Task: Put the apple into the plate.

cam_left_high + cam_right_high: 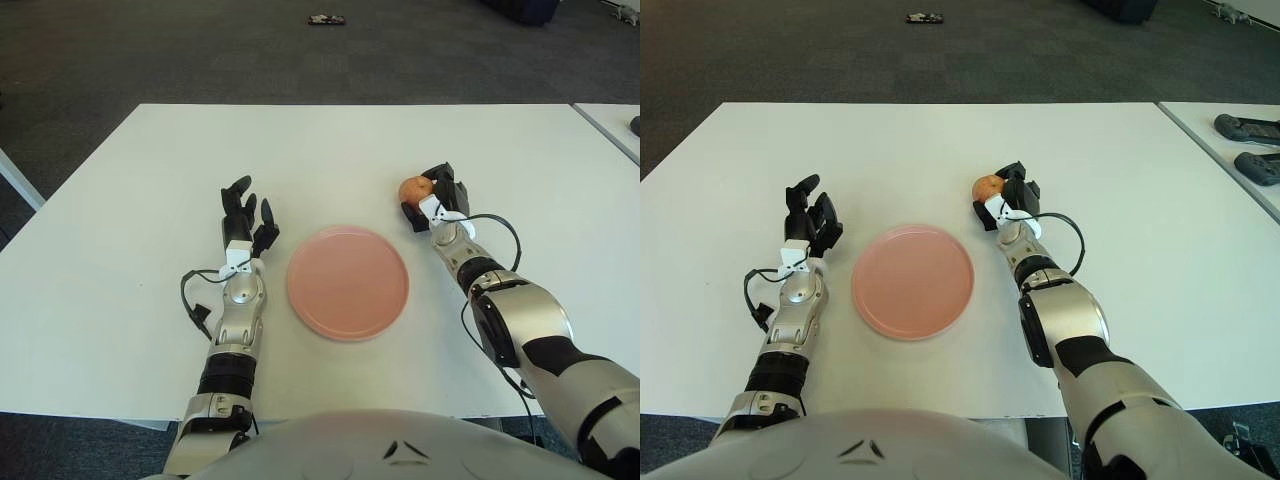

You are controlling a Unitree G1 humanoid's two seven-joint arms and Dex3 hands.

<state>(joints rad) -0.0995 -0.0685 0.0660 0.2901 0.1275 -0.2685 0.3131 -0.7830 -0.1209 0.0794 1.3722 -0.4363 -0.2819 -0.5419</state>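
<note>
Three dark fingers of the right robot hand (432,198) curl around the apple (413,189), pinching it just beyond the plate's (347,282) far right edge, clear of the rim. Whether the fruit touches the white tabletop (120,210) cannot be told. The pink plate lies flat between both arms. To the plate's left, the left robot hand (246,217) shows with fingers spread, gripping nothing.

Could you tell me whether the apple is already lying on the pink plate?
No, the apple is held in the right robot hand above the table, to the right of the pink plate, which holds nothing.
</note>
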